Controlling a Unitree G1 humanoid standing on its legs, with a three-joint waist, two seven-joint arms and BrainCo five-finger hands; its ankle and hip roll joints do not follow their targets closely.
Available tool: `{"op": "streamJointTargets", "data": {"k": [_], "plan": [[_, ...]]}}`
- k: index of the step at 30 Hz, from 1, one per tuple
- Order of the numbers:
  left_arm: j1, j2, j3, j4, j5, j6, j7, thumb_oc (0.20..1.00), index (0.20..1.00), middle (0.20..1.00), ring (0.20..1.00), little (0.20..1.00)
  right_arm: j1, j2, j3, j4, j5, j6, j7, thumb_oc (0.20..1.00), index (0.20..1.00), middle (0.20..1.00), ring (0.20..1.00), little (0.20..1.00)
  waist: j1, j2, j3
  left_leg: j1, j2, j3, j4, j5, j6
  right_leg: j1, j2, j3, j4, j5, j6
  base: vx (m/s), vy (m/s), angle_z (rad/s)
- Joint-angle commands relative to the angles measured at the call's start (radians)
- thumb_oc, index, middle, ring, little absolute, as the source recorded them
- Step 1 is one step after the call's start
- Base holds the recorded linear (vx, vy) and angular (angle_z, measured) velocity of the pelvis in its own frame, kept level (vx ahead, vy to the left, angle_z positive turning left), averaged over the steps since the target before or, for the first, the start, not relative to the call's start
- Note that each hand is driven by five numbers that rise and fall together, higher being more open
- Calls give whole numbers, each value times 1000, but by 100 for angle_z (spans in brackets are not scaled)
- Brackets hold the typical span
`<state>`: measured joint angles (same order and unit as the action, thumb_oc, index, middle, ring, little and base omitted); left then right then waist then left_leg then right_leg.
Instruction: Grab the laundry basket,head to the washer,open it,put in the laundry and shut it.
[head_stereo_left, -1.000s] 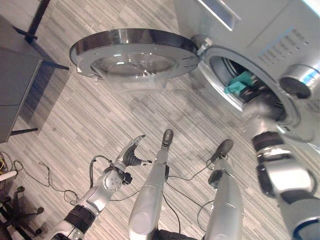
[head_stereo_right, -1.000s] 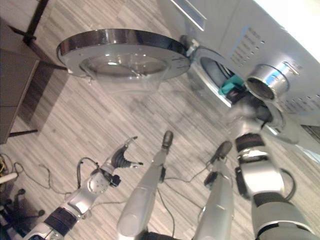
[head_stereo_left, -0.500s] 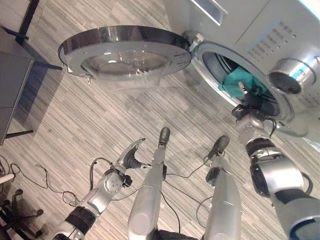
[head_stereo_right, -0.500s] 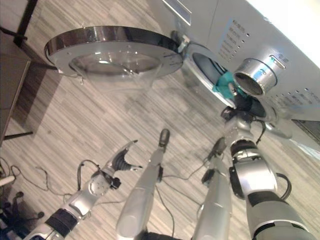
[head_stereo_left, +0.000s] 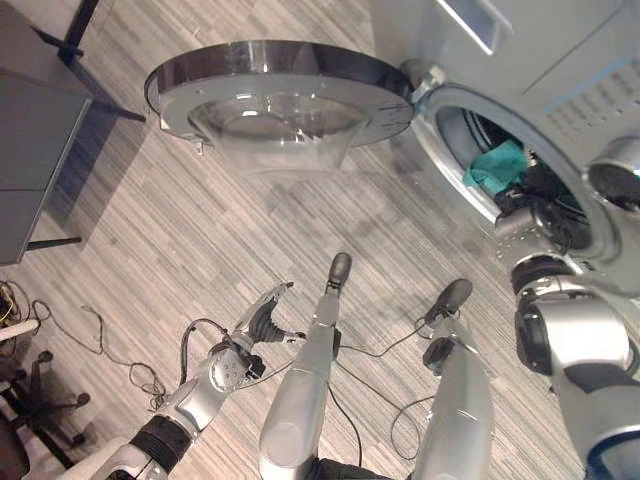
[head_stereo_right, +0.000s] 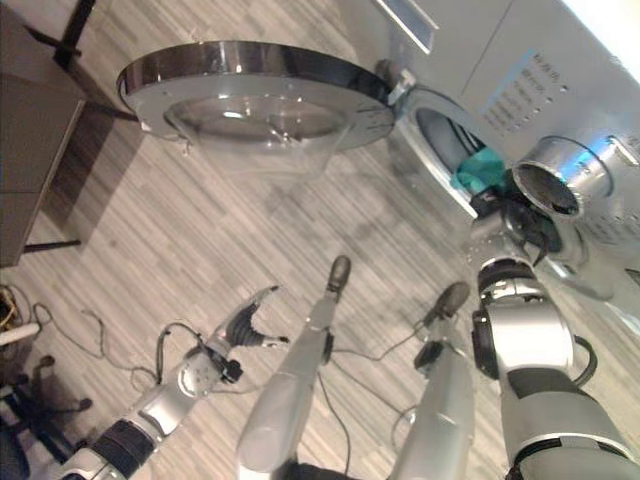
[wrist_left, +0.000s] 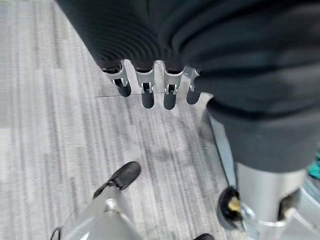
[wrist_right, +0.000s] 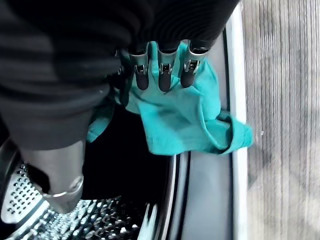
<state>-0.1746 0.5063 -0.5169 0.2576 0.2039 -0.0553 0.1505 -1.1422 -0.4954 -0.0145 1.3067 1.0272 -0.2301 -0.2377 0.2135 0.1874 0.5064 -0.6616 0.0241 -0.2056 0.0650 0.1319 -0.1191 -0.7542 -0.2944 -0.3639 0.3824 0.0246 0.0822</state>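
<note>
The washer (head_stereo_left: 560, 60) fills the upper right of the left eye view, its round door (head_stereo_left: 280, 90) swung wide and lying flat over the top middle, so the rim of the opening (head_stereo_left: 450, 160) is bare on its near side. A teal cloth (head_stereo_left: 495, 165) sits at that rim, half inside the dark drum and half draped over the lip. The right hand (wrist_right: 160, 65) is at the mouth of the opening, its fingers straight and resting on the cloth rather than curled round it; beyond them the perforated drum wall (wrist_right: 30, 200) shows. The left hand (head_stereo_left: 265, 315) hangs low at the lower left over bare striped floor (head_stereo_left: 170, 230), fingers relaxed and spread, holding nothing, with plenty of room around it. A dark desk (head_stereo_left: 40, 150) stands at the left edge. Half a second ago the right hand was at the same spot by the cloth; the whole view has shifted a little since.
</note>
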Motion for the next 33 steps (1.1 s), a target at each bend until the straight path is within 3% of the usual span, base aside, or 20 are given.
{"op": "streamJointTargets", "data": {"k": [1, 5, 13, 16, 19, 24, 25, 26, 28, 33], "plan": [[13, 6, -73, -13, 4, -18, 9, 1000, 1000, 1000, 1000, 1000, 17, -88, 8, -1, 79, -30, 3, 200, 200, 200, 200, 200, 15, 67, -36, -15, 23, 5, -30, -38, -2, 13, 8, 89, 42, -168, 78, 39, -20, 19], [13, 6, -80, -17, 2, -16, 11, 1000, 1000, 1000, 1000, 1000, 6, -111, -5, 8, 95, -37, -12, 200, 200, 200, 200, 200, 20, 72, -39, -22, 21, -6, -29, -37, -1, -4, 2, 86, 78, -192, 76, 28, -27, 13], [19, 13, -68, -25, 4, -8, 27, 1000, 1000, 1000, 1000, 1000, -34, -253, -19, 8, 99, -48, -56, 200, 200, 200, 200, 200, 25, 77, -41, -28, 17, -36, -57, -15, -9, -43, -8, 74, 159, -243, 68, 23, -48, 17], [22, 20, -58, -53, 3, -5, 22, 1000, 1000, 1000, 1000, 1000, -76, -309, -14, -30, 106, -72, -75, 200, 200, 200, 200, 200, 28, 74, -40, -13, 21, -39, -87, -3, -10, -46, -6, 70, 165, -248, 69, 8, -9, 5], [28, 35, -39, -86, -11, -15, 26, 1000, 1000, 1000, 1000, 1000, -139, -386, 5, -179, 98, -162, -109, 200, 200, 200, 200, 200, 28, 66, -46, 13, 22, -42, -118, 7, -12, -38, 1, 73, 157, -247, 71, 0, 0, 0], [21, 48, -34, -81, -18, -25, 29, 1000, 1000, 1000, 1000, 1000, -162, -424, 69, -202, 44, -151, -115, 206, 206, 206, 206, 206, 26, 57, -48, 32, 25, -40, -132, 12, -15, -24, 2, 72, 154, -244, 70, 0, 0, 0], [22, 48, -32, -80, -18, -25, 29, 1000, 1000, 1000, 1000, 1000, -166, -424, 72, -199, 45, -149, -112, 319, 319, 319, 319, 319, 25, 57, -46, 34, 26, -39, -132, 12, -15, -23, 3, 73, 152, -243, 70, 0, 0, 0], [14, 47, -21, -73, -17, -25, 30, 1000, 1000, 1000, 1000, 1000, -134, -380, 95, -232, 19, -132, -85, 1000, 1000, 1000, 1000, 1000, 11, 45, -38, 37, 30, -32, -127, 7, -13, -15, 9, 77, 146, -237, 68, 0, 0, 0], [14, 41, -10, -62, -18, -25, 35, 1000, 1000, 1000, 1000, 1000, -95, -339, 91, -270, 7, -139, -81, 1000, 1000, 1000, 1000, 1000, 2, 38, -32, 37, 31, -27, -119, 2, -11, -9, 11, 80, 140, -230, 67, 0, 0, 0], [-16, 5, -6, -29, 11, -30, 48, 1000, 1000, 1000, 1000, 1000, 62, -146, 14, -451, 90, -242, 5, 1000, 1000, 1000, 1000, 1000, -22, 30, -13, 34, 26, -5, -87, -15, -2, 11, 19, 91, 99, -195, 75, -30, 32, -10]]}}
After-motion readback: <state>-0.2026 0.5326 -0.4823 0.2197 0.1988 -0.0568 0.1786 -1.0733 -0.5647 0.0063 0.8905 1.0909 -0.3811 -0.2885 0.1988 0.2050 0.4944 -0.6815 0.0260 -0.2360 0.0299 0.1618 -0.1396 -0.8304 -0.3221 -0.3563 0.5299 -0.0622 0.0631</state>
